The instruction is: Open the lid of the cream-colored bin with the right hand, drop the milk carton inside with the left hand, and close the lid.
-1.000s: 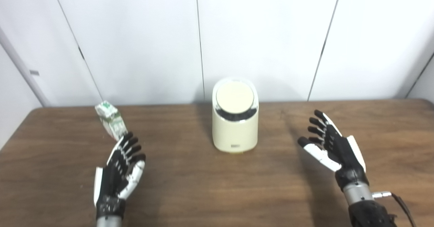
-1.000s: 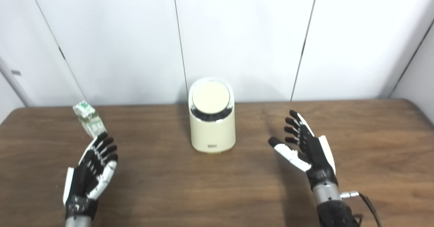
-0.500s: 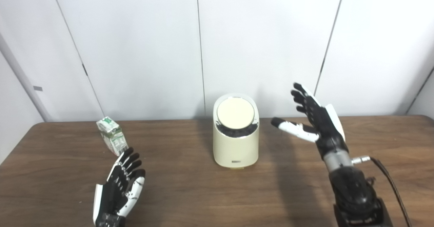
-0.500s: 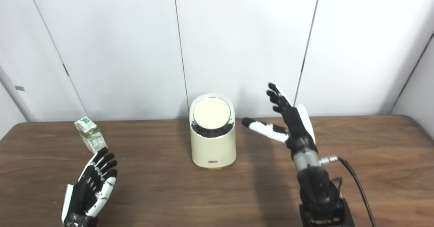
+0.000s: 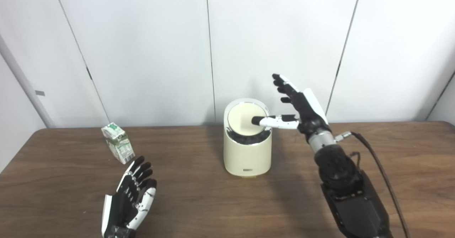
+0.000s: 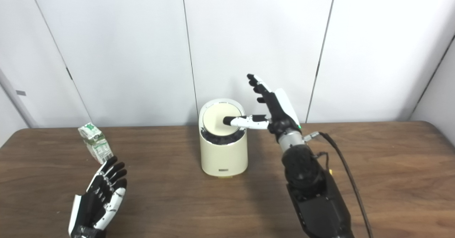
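Milk carton: upright, far left of worktop. Left hand: empty, fingers spread, just before carton. Cream bin: centre, lid down. Right hand: spread, empty, thumb over lid.

The bin stands mid-table. The milk carton is well left of it, the left hand before the carton, the right hand just right of the bin's lid.

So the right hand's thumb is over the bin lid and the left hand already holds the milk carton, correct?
Not quite. The left hand is open and holds nothing; the milk carton stands apart on the table, per the left eye view. The right hand does have its thumb over the bin lid.
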